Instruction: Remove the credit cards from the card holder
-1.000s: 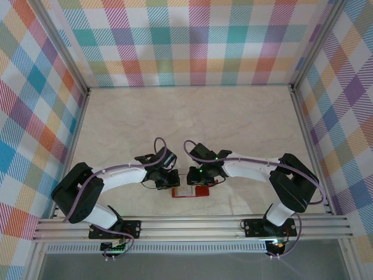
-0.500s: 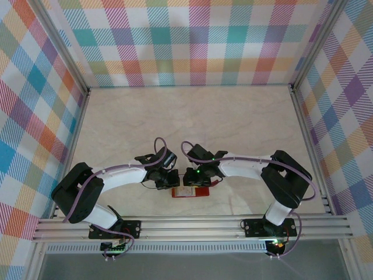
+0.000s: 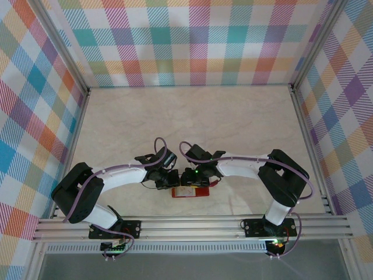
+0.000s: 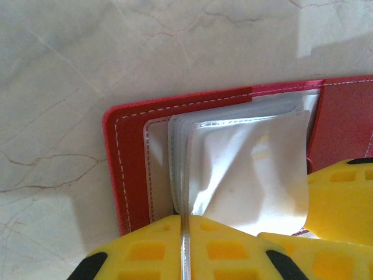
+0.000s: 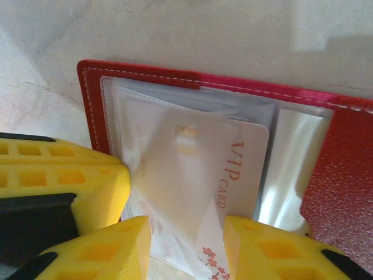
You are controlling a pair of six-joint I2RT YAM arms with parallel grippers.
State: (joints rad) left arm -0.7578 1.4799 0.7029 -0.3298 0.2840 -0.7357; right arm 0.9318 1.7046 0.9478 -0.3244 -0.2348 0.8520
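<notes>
The red card holder point(image 3: 200, 192) lies open on the table near the front edge, between both grippers. In the left wrist view the card holder point(image 4: 129, 157) shows clear plastic sleeves point(image 4: 250, 169), and my left gripper point(image 4: 185, 233) is shut on the edge of one sleeve, holding it up. In the right wrist view a white credit card point(image 5: 224, 169) printed "VIP CARD" sits partly out of its sleeve inside the card holder point(image 5: 93, 105). My right gripper point(image 5: 186, 245) is open, with one finger on each side of the card's near end. Other cards are hidden.
The marble table point(image 3: 192, 122) stretches back to the checked walls. An aluminium rail point(image 3: 192, 224) runs along the front edge just in front of the holder. My left gripper's yellow finger point(image 5: 64, 178) sits close beside the right gripper.
The right arm has shifted a little to the left, bringing its gripper in over the holder. The left arm and the holder have stayed put.
</notes>
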